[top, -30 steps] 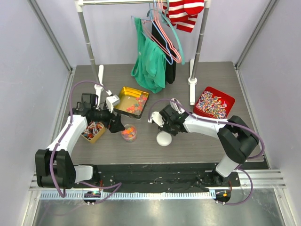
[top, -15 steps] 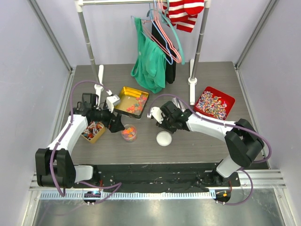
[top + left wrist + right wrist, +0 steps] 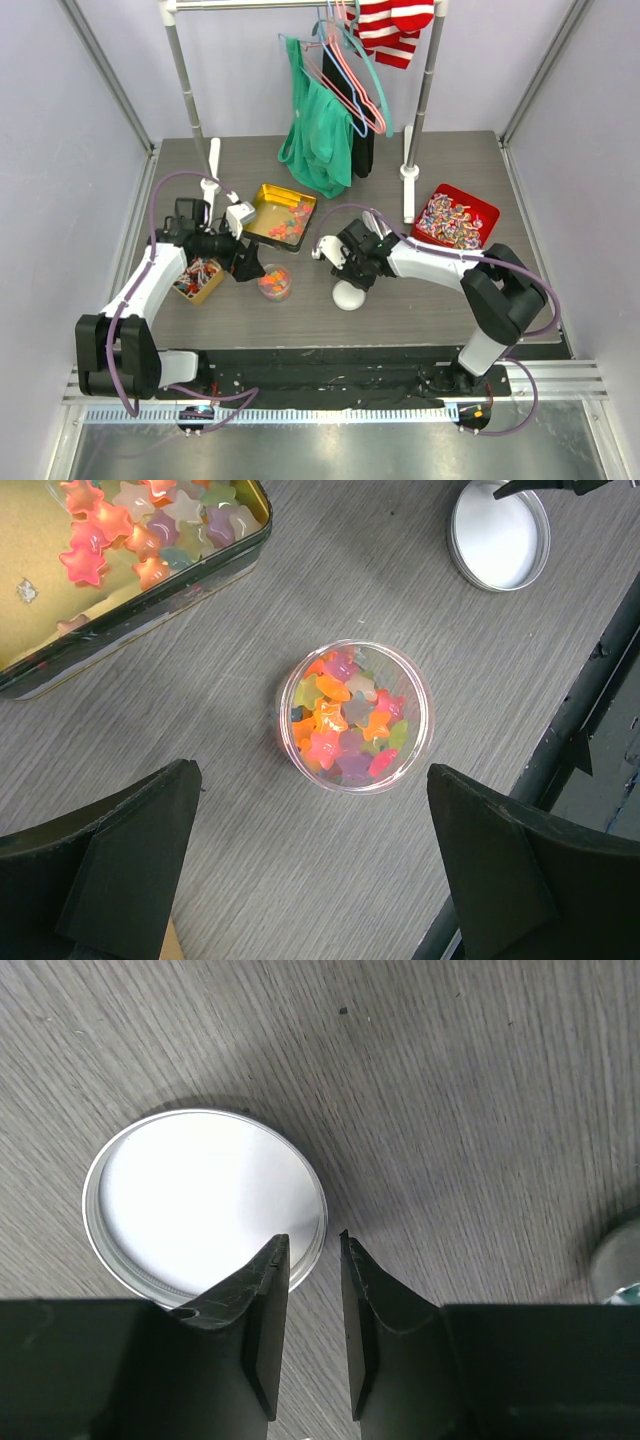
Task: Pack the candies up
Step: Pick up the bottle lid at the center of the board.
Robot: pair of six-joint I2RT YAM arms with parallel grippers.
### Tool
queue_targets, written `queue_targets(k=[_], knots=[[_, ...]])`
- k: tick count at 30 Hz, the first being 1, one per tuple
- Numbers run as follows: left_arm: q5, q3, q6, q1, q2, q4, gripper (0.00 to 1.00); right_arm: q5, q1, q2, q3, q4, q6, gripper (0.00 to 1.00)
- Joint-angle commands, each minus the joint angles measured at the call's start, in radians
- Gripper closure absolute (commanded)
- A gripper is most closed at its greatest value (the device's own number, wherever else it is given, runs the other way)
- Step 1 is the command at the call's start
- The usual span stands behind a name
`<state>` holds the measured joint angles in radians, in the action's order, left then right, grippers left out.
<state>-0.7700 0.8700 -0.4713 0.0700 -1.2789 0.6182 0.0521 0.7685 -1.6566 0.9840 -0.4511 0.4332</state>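
Observation:
The candies [image 3: 345,720] are tiny star-shaped gummies in orange, yellow, green and red, filling a small clear jar [image 3: 274,282] that stands open on the table. More candies [image 3: 150,525] lie in the larger gold tin [image 3: 282,215]. My left gripper [image 3: 315,850] is wide open, just short of the jar, with a finger on each side and touching nothing. The round metal lid [image 3: 205,1200] lies inside-up to the right of the jar. My right gripper [image 3: 313,1245] has its jaws a narrow gap apart, straddling the lid's right rim and holding nothing.
A smaller gold tin [image 3: 197,280] of wrapped candies sits left of the jar. A red tray [image 3: 455,218] of twisted-wrapper candies is at the right. A clothes rack [image 3: 412,150] with hanging garments stands behind. The table's front edge [image 3: 590,730] is close to the jar.
My right gripper has shifted only slightly and now sits over the lid's rim. The left arm and the jar have not moved.

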Motion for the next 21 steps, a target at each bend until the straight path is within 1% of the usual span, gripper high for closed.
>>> queue_targets(k=[1, 5, 8, 11, 12, 14, 17, 21], knots=[[-0.006, -0.006, 0.005, 0.007, 0.000, -0.025, 0.00, 0.017, 0.002, -0.015, 0.035, -0.001, -0.013, 0.68], [0.001, -0.008, 0.000, 0.013, -0.019, -0.028, 0.00, 0.015, 0.002, -0.022, 0.035, -0.001, -0.011, 0.69], [0.017, -0.005, -0.001, 0.025, -0.042, -0.029, 0.00, 0.014, 0.000, -0.034, 0.035, -0.008, -0.008, 0.73], [0.037, -0.005, 0.000, 0.042, -0.060, -0.032, 0.00, 0.015, 0.000, -0.045, 0.039, -0.014, -0.008, 0.83], [0.043, -0.005, -0.001, 0.050, -0.062, -0.035, 0.00, 0.014, 0.000, -0.046, 0.042, -0.014, -0.008, 0.91], [0.054, -0.008, -0.001, 0.053, -0.071, -0.041, 0.00, 0.008, 0.002, -0.046, 0.044, -0.017, -0.007, 0.99], [0.058, -0.009, 0.002, 0.062, -0.077, -0.041, 0.00, 0.002, 0.000, -0.026, 0.041, -0.015, -0.004, 0.99], [0.070, -0.008, -0.001, 0.080, -0.088, -0.044, 0.00, -0.021, 0.000, 0.049, 0.041, -0.015, 0.001, 0.99]])
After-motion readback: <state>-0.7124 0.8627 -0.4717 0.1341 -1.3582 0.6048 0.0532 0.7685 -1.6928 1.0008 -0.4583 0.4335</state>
